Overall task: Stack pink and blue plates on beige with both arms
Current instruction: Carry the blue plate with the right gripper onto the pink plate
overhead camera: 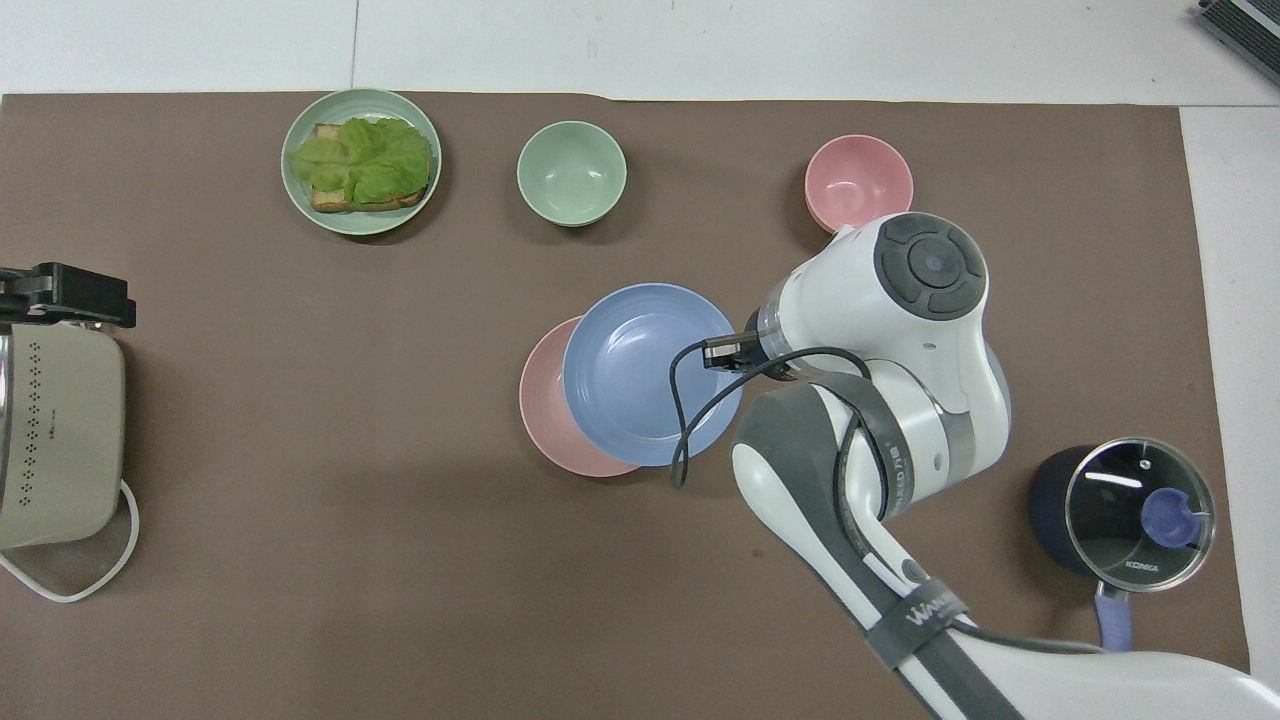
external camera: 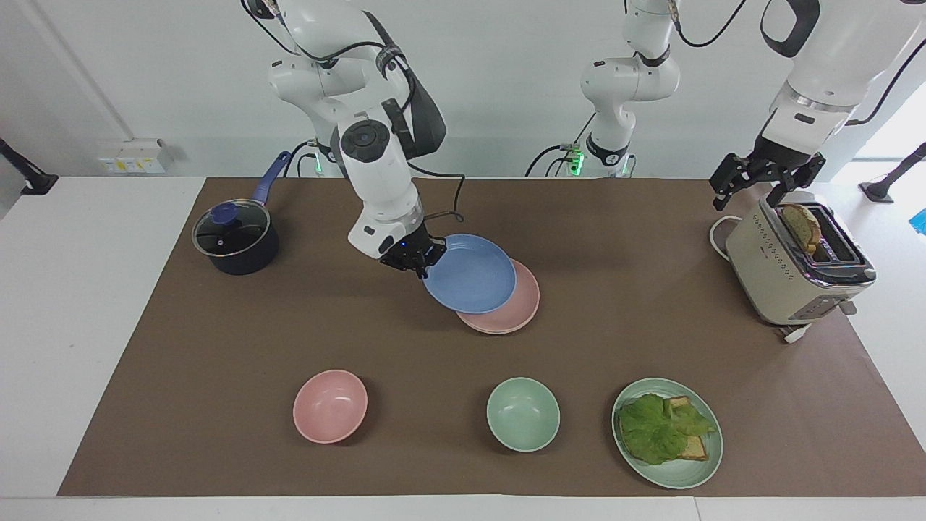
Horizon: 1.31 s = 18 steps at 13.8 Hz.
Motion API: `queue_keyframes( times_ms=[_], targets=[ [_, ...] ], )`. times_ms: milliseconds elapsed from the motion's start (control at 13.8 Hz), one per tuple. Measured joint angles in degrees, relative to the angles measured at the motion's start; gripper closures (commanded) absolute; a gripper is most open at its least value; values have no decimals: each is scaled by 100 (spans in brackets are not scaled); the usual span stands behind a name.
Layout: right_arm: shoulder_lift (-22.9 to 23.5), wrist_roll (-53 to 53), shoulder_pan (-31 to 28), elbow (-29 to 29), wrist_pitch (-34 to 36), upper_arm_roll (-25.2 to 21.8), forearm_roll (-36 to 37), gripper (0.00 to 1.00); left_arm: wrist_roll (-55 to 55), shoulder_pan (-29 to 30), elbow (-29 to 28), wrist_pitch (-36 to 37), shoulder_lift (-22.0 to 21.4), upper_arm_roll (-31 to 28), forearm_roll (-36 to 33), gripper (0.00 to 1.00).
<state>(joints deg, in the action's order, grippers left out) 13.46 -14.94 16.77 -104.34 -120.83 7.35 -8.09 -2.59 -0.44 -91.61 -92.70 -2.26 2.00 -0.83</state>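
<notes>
The blue plate [external camera: 470, 273] [overhead camera: 640, 385] hangs slightly tilted in the air. My right gripper [external camera: 418, 260] [overhead camera: 725, 352] is shut on the part of its rim toward the right arm's end. It covers most of the pink plate [external camera: 519, 310] [overhead camera: 543, 400], which lies flat in the middle of the brown mat. In the facing view a thin second rim shows under the pink plate; the beige plate is otherwise hidden. My left gripper [external camera: 765, 181] [overhead camera: 105, 298] waits open and empty above the toaster.
A beige toaster [external camera: 781, 282] [overhead camera: 55, 440] with bread stands at the left arm's end. A lidded dark pot [external camera: 235, 239] [overhead camera: 1120, 510] sits at the right arm's end. Farthest from the robots stand a pink bowl [external camera: 330, 406] [overhead camera: 858, 185], a green bowl [external camera: 522, 414] [overhead camera: 571, 172] and a green plate [external camera: 676, 481] [overhead camera: 360, 227] with lettuce and toast.
</notes>
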Motion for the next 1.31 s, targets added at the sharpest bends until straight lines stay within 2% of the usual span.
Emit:
queue_keyframes(
  times_ms=[435, 1306],
  targets=[
    [382, -347, 350, -8, -585, 2, -1, 100, 0, 0, 0, 25, -46, 6, 0, 0],
    [589, -348, 385, -122, -777, -15, -1, 100, 0, 0, 0, 26, -46, 9, 0, 0]
  ],
)
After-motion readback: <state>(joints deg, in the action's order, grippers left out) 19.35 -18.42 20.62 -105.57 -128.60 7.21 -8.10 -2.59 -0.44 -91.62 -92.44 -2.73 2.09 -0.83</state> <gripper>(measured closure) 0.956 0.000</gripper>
